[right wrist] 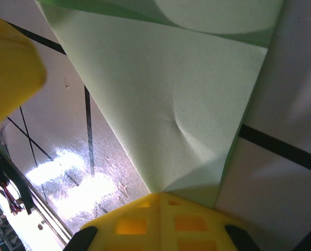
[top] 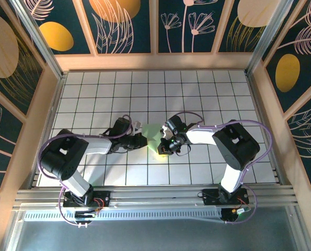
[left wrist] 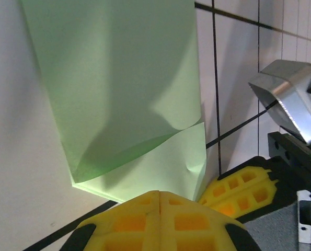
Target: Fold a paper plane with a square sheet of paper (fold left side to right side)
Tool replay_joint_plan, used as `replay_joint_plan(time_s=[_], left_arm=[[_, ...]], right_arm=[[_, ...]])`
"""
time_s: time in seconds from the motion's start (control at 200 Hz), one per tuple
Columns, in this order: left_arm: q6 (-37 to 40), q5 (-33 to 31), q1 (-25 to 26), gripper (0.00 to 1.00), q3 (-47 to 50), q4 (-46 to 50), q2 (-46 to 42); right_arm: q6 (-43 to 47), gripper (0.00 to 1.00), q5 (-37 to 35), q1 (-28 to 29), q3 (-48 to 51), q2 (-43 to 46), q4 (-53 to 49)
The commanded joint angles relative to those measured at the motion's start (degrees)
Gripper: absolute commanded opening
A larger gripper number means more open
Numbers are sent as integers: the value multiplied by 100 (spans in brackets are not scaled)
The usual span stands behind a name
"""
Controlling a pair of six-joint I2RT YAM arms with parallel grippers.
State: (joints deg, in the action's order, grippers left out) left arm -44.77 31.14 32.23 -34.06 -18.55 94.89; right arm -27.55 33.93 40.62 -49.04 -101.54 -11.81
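Jaws on both grippers were clenched. The left gripper [left wrist: 159,203] and right gripper [right wrist: 160,203] each met an edge of the paper [left wrist: 124,94], apparently to pin its folded flap; a pinch could not be confirmed. It lay mid-scene on the table [top: 197,89], between them.

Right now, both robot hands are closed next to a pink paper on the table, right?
Not pink: the paper is pale green, clear in the left wrist view. The left gripper and right gripper are both shut next to it on the table.
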Motion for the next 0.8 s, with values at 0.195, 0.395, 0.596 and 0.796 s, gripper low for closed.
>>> replay_joint_plan(time_s=[0.195,0.395,0.596,0.796], left_arm=[[-56,-160,91,0,-162,-88,480],[-36,-450,90,0,-205,359,678],[-45,-621,85,0,-241,612,696],[-31,-627,87,0,-268,668,721]], right_arm=[[-43,0,-838,69,131,-357,-543],[-114,0,-606,112,-64,-203,-436],[-245,0,-336,156,-315,130,-201],[-417,0,-292,191,-445,136,220]])
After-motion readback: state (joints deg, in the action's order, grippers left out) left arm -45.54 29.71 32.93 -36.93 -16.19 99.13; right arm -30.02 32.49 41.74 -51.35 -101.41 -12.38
